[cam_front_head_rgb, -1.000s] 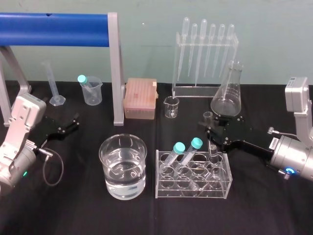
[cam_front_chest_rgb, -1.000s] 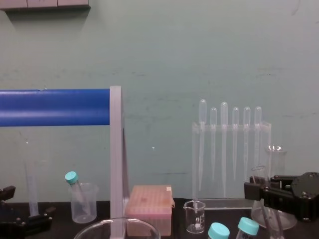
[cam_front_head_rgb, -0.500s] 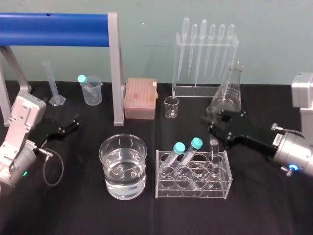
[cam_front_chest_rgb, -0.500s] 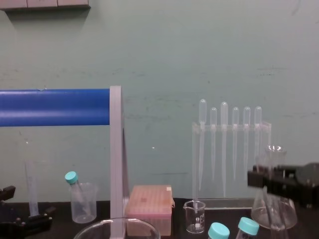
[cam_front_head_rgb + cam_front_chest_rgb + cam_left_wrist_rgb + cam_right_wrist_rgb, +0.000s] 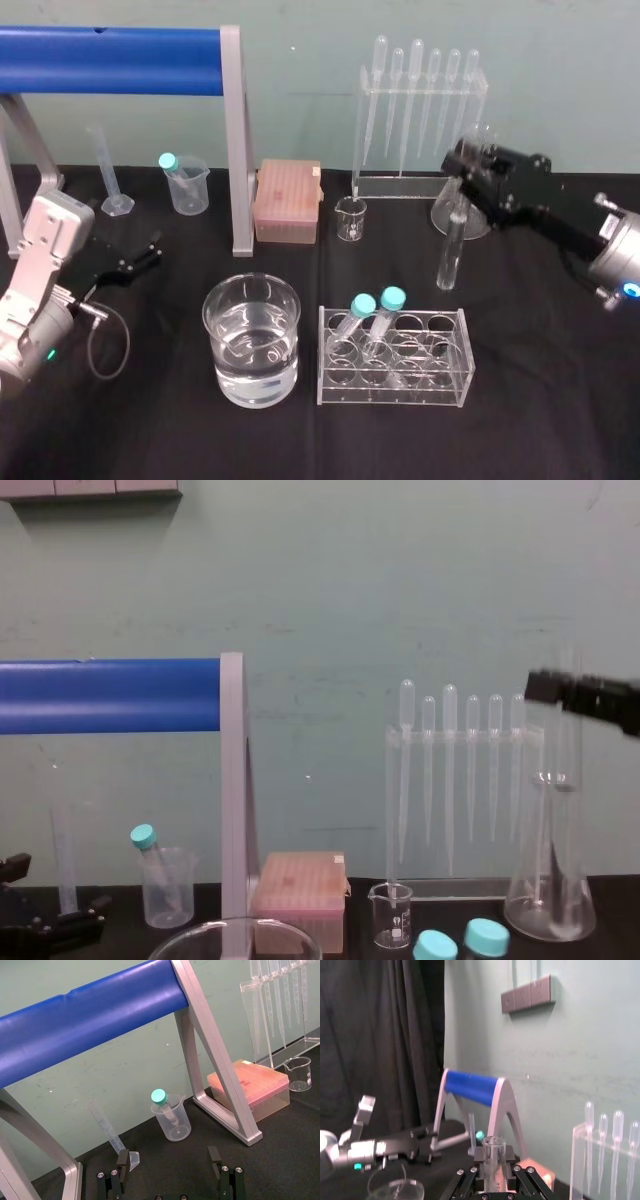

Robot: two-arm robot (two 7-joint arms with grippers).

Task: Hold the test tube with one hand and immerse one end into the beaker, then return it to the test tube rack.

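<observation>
**A:** Where is the test tube (image 5: 450,250)?

**B:** It hangs upright at the right of the scene, clear of the test tube rack (image 5: 395,388). Its lower end is over the table (image 5: 540,400), between the rack and the conical flask (image 5: 550,905) farther back. The right gripper (image 5: 463,178) is clamped on its upper part. In the right wrist view the open rim pokes up just past the two fingers (image 5: 467,1182).

**A:** Why grip it so high on the glass?

**B:** Probably so the lower end is free to go into the water without wetting the fingers. Holding it vertical also suits a straight dip.

**A:** And the beaker (image 5: 215,325)?

**B:** It stands left of the rack, on the near side, roughly half full of clear liquid and well apart from the tube. To reach it, the arm would have to carry the tube leftward past the two teal-capped tubes (image 5: 378,305) leaning in the rack, so the height likely helps.

**A:** The other arm?

**B:** The left gripper (image 5: 135,258) rests at the far left with its fingers spread, holding nothing.
</observation>
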